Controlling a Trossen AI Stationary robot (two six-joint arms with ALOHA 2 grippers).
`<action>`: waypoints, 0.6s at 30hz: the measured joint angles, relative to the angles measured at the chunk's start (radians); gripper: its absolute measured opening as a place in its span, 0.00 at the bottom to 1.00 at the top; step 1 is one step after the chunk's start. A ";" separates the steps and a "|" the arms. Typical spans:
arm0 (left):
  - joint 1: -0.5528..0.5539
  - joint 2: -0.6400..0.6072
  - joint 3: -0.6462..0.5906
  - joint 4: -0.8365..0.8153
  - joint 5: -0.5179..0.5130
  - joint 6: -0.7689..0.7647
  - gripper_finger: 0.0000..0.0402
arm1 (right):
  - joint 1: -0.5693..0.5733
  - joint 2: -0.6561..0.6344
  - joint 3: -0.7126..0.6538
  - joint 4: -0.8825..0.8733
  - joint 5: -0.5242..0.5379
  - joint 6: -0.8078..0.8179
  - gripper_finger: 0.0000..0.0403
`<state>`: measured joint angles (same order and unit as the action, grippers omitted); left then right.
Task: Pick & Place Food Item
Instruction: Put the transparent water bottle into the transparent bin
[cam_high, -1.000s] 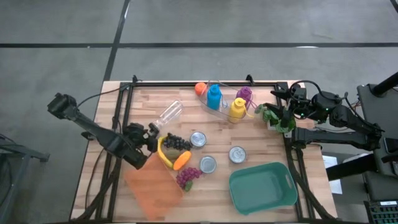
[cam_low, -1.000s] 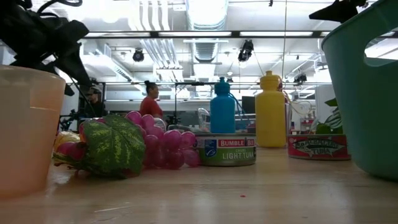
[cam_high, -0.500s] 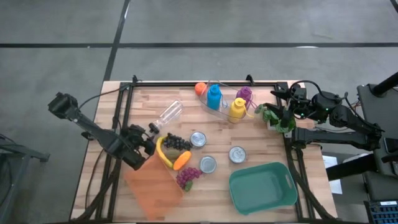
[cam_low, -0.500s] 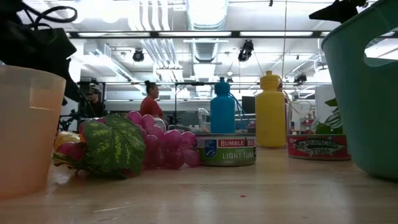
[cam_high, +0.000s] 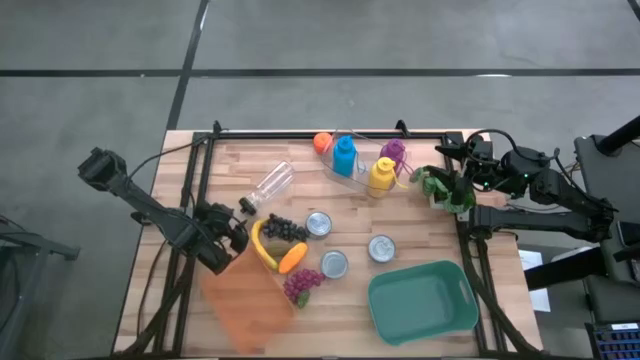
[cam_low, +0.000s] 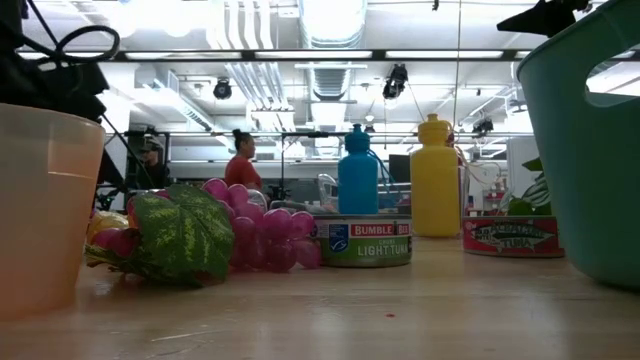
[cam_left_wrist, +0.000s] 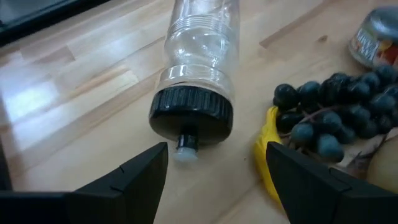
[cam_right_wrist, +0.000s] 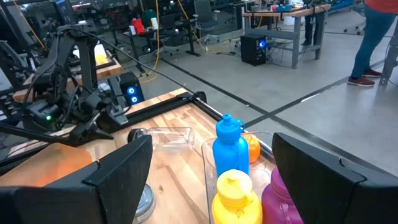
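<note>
On the wooden table (cam_high: 420, 255) the job looks barely begun: both bins, the green tub (cam_high: 422, 298) and the orange tub (cam_high: 245, 295), seem empty from above, and no food is in either hand. The left gripper (cam_high: 236, 232) hangs with its fingers spread and holding nothing, just beside the cap of the clear bottle (cam_left_wrist: 199, 68) and near the banana (cam_high: 262, 250). The right gripper (cam_high: 452, 176) waits at the table's right edge, fingers likewise apart and empty, high over a leafy green (cam_high: 445, 192). Counting down in size: two tubs; four bottles, the clear one lying, a blue (cam_high: 344, 155), a yellow and a purple upright; three tins (cam_high: 334, 264); two grape bunches, dark (cam_high: 286, 229) and purple (cam_high: 303, 284); one banana.
</note>
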<state>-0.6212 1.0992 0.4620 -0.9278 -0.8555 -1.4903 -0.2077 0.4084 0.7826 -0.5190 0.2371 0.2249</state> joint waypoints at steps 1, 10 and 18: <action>0.000 0.000 -0.001 0.001 -0.001 0.018 0.68 | 0.000 0.000 0.000 0.000 0.000 0.000 0.82; 0.000 0.000 -0.058 0.042 0.007 -0.004 0.68 | 0.000 0.000 0.000 0.000 0.000 0.000 0.82; 0.008 0.000 -0.126 0.165 0.011 -0.008 0.68 | 0.000 0.000 0.000 0.000 0.000 0.000 0.82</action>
<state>-0.6136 1.0992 0.3356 -0.7630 -0.8448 -1.4987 -0.2078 0.4081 0.7826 -0.5191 0.2371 0.2249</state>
